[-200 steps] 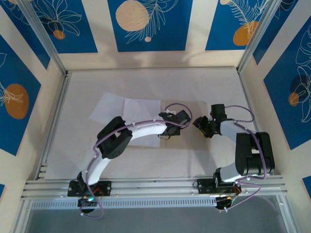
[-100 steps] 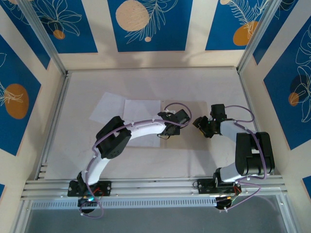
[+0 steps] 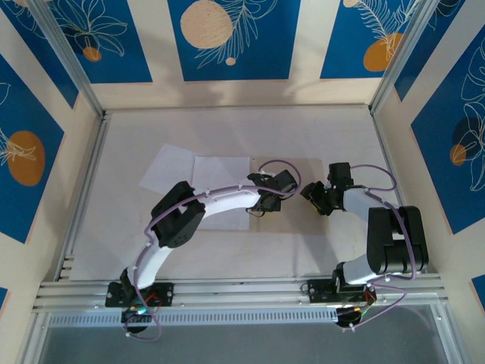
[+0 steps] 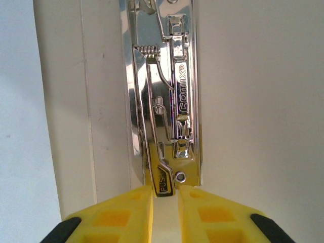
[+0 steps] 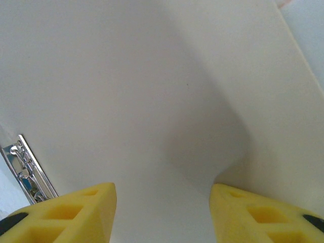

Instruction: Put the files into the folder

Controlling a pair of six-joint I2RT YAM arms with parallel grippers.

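The folder (image 4: 253,101) lies open, white inside up, with its shiny metal clip (image 4: 172,101) along the spine fold. My left gripper (image 4: 164,195) is closed to a narrow gap on the clip's lever tab marked PUSH (image 4: 163,179). In the top view that left gripper (image 3: 261,206) sits at the table's middle. The right gripper (image 3: 314,199) hovers open over the folder's right inner face (image 5: 152,76), nothing between its fingers; the clip (image 5: 25,172) shows at its lower left. Two white files lie left of the grippers, one straight (image 3: 220,178), one tilted (image 3: 167,171).
Metal frame rails (image 3: 83,174) and patterned blue walls close in the table on three sides. Purple cables (image 3: 276,163) loop off both wrists. Bare table surface (image 3: 242,129) stretches behind the papers.
The left wrist has shifted very slightly at the clip. The right arm, the sheets and the folder stay where they were.
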